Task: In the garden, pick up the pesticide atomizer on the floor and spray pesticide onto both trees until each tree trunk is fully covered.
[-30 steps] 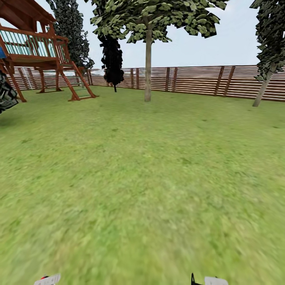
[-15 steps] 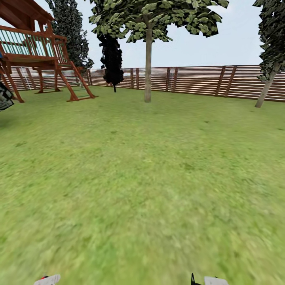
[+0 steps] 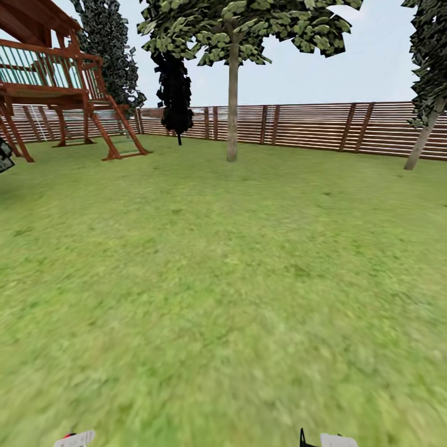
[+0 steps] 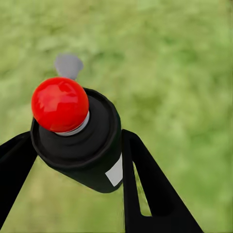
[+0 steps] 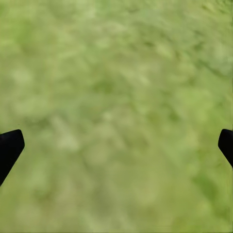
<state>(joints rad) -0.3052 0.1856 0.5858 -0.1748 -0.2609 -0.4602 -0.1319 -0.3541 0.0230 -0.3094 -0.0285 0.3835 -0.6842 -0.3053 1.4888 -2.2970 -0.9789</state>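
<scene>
The pesticide atomizer (image 4: pixel 80 141) is clamped in the left hand (image 4: pixel 77 160): in the left wrist view its black cylindrical body sits between the two dark fingers (image 4: pixel 145 189), one pressed against each side. Its long axis runs along the fingers and away from the camera, so that the top end is seen, tilted toward the upper left of the frame. A glossy red ball cap (image 4: pixel 59 104) crowns the black collar, a small grey nozzle tip (image 4: pixel 68 65) projects beyond it toward the top of the frame, and a white patch of label (image 4: pixel 115 171) shows low on the body. Blurred grass lies behind it.

In the right wrist view the right hand (image 5: pixel 116 148) is spread wide, only its two dark fingertips (image 5: pixel 9 148) being seen at the left and right edges, with nothing between them but lawn.

In the head view the floor (image 3: pixel 223 292) of the garden fills the lower and middle frame. At the bottom edge a whitish and red scrap of the left hand (image 3: pixel 74 439) and a dark and whitish part of the right hand (image 3: pixel 329 439) are seen. A tree (image 3: pixel 242 31) stands at upper centre, its straight tree trunk (image 3: pixel 232 105) in front of the brown slatted fence (image 3: pixel 310 127). A second tree with a leaning trunk (image 3: pixel 422 139) stands at the right edge. A wooden play structure (image 3: pixel 56 87) occupies the upper left.
</scene>
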